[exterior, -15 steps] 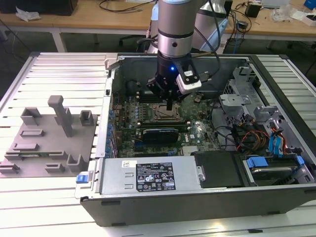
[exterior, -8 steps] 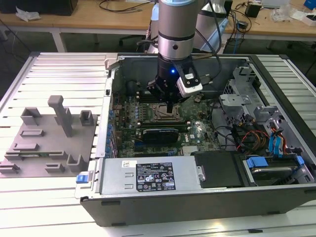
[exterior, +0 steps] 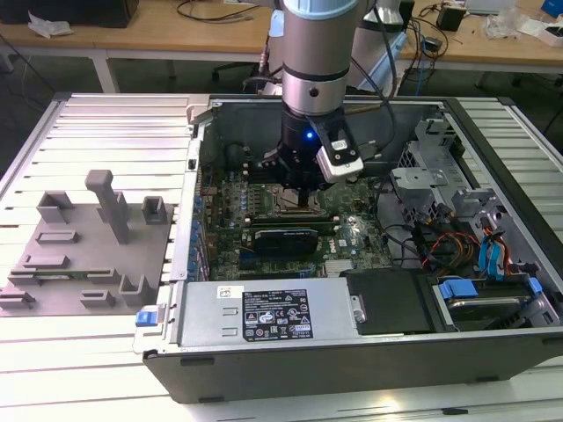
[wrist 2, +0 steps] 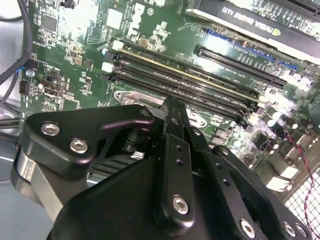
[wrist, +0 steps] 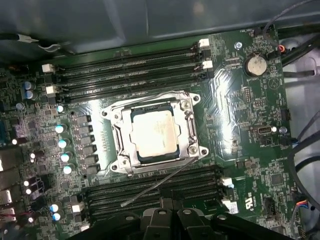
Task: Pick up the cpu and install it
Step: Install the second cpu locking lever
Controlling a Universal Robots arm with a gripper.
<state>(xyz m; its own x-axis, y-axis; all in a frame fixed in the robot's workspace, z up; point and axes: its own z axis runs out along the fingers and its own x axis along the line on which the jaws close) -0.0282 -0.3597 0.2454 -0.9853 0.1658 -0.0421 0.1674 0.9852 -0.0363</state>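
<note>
Cpu (wrist: 154,134) seated in socket frame (wrist: 190,131); jaws above motherboard (wrist: 250,150), holding nothing, opening unclear.

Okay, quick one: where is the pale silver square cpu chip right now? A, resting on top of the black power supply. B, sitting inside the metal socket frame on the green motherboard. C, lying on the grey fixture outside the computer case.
B: in the first wrist view the pale silver square cpu chip sits inside the metal socket frame on the green motherboard.
</note>
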